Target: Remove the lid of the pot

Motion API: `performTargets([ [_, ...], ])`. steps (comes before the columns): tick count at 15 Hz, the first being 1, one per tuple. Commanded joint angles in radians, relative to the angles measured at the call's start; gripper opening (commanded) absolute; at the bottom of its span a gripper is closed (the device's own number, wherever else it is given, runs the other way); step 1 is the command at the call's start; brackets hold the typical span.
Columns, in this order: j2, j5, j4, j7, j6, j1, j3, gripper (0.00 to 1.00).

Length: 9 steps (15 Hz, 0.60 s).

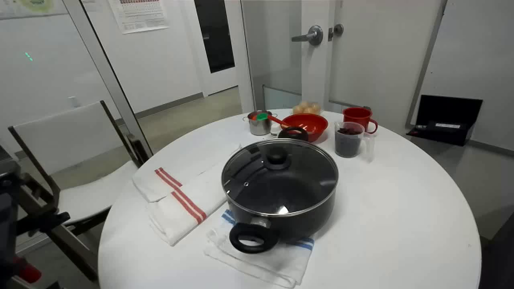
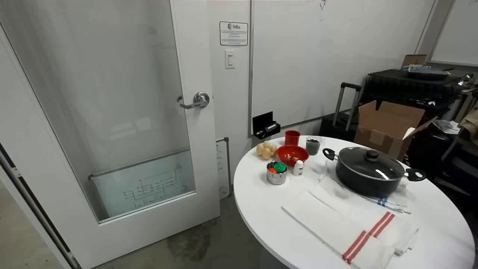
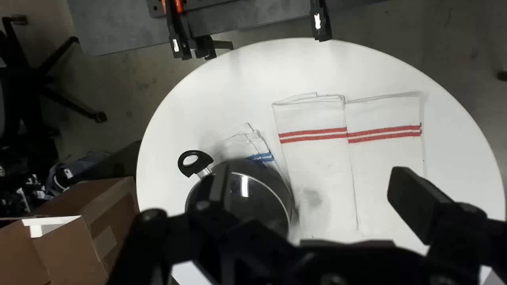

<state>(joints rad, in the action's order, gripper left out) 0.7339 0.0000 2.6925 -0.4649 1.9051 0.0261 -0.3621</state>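
while the glass lid [image 1: 280, 182] sits on the black pot [image 1: 309, 224], a crooked lift looks the likeliest trouble: the dark knob [image 1: 277, 155] is small and rounded, and a grip taken off its centre could slip, dropping the glass back with a knock. a descent straight from here might miss the knob altogether and bring the gripper [image 3: 311, 190] down on the lid or a side handle [image 3: 204, 161], since the jaws appear off to one side of their target. the folded blue-striped cloth [image 1: 273, 265], which seems to run under the pot, could slide if the pot is nudged. a wide swing with the lid would also put the red bowl [image 2: 289, 161] and clear measuring cup [image 1: 347, 145] on the same table [image 1: 401, 216] at risk.

jaws spread wide and holding nothing, the gripper hangs well above the table, apart from the lid. in the wrist view the lid shows at left, partly hidden behind one finger [image 3: 220, 188], while the other finger [image 3: 416, 204] stands over the edge of folded red-striped towels [image 3: 326, 170], which fill much of the gap. the knob cannot be made out there.
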Motion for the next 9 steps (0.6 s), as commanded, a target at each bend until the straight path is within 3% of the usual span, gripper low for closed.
performTargets([
  [1, -0.005, -0.014, -0.001, -0.012, -0.001, 0.021, 0.019, 1.0],
  [9, -0.01, -0.017, -0.001, -0.004, 0.0, 0.02, 0.024, 1.0],
])
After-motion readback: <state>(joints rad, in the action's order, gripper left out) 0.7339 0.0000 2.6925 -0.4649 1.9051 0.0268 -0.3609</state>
